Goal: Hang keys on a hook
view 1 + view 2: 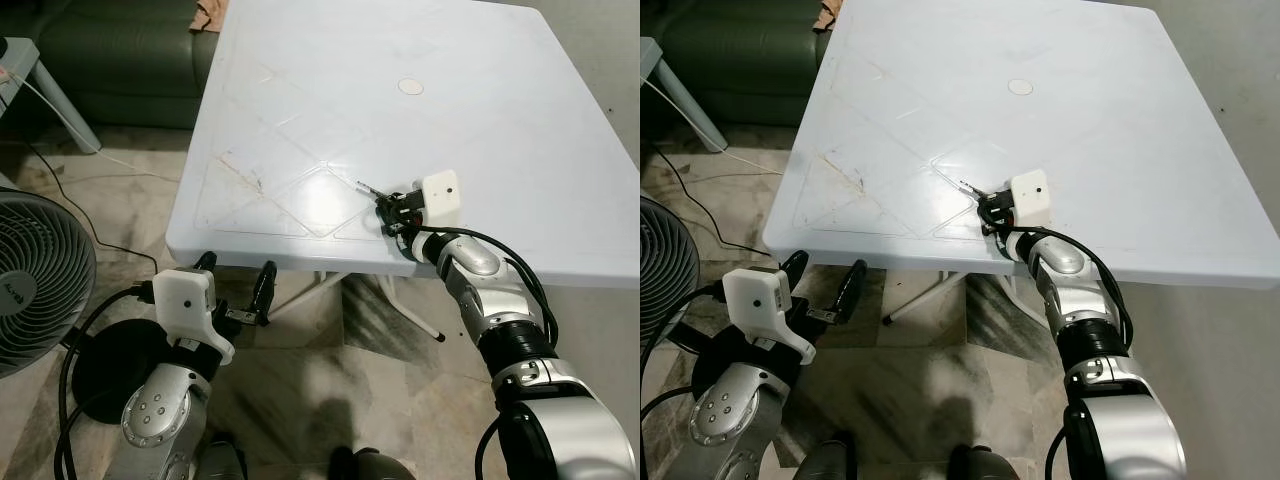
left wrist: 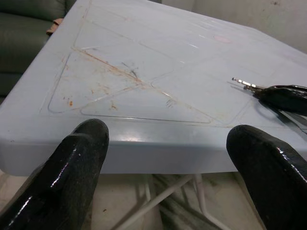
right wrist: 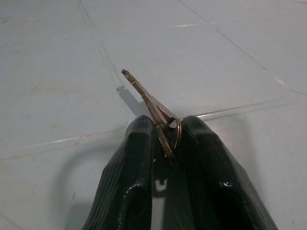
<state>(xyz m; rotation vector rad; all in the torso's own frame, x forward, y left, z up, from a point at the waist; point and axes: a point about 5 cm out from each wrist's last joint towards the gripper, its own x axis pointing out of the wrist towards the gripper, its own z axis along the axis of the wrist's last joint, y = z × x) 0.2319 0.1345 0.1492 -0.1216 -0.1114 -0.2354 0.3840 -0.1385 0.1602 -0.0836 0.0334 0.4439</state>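
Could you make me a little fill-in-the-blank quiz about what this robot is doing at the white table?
1. The right end effector is shut on the ____.
2. The keys are over the white ____.
3. The left end effector, below the table edge, has its fingers ____.
4. On the floor at the robot's left stands a ____.

Missing words: keys; table; open; fan

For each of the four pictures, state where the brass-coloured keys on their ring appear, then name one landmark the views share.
Left eye view: brass-coloured keys near the table's front edge, at the right gripper.
Right eye view: right of centre.
Left wrist view: at the right edge.
Right wrist view: centre, pinched between black fingers.
Shared landmark: the white plastic table.
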